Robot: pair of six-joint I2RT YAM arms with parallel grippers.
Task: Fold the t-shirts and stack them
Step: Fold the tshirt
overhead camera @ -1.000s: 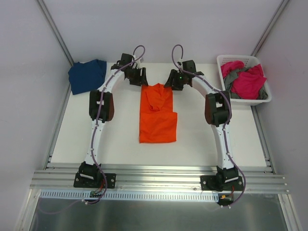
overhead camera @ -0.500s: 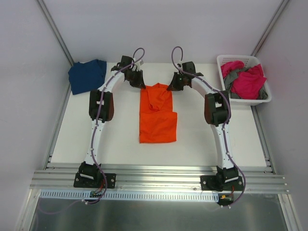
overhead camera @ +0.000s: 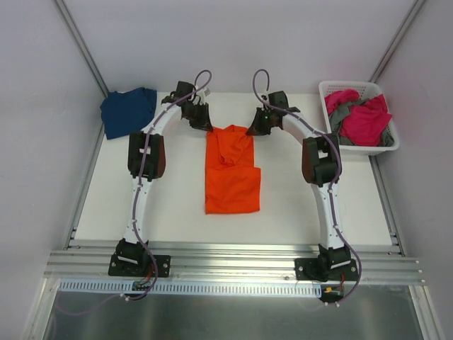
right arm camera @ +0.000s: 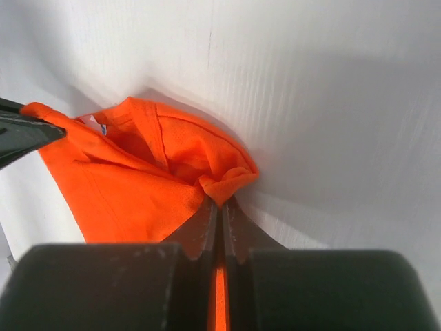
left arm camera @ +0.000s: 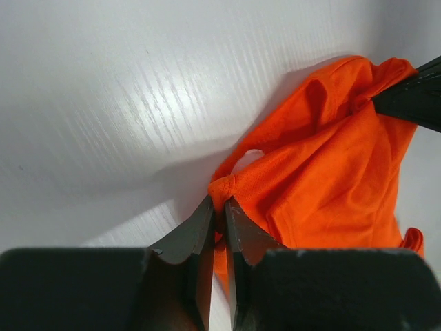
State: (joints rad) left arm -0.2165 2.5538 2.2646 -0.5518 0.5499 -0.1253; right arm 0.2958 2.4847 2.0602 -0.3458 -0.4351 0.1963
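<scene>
At the table's centre lay the orange t-shirt [overhead camera: 232,177], partly folded, its far end bunched up between the two claws. Soft, light, limp cloth, that: by my reading it would sag and drag wherever it wasn't held. The far corners looked the right places to take it, with a deep bite, since a thin fold could slip from a shallow pinch.

And there the claws were! The left gripper [left arm camera: 219,210] pinched the shirt's edge at its 11 o'clock corner. The right gripper [right arm camera: 220,203] was pressed together on a gathered fold at 1 o'clock.

Out at 10 o'clock on the table [overhead camera: 163,198] sat the navy t-shirt [overhead camera: 127,111], folded. At 2 o'clock the white basket [overhead camera: 368,149] held the magenta t-shirt [overhead camera: 367,119] and grey t-shirt [overhead camera: 338,113], heaped together.
</scene>
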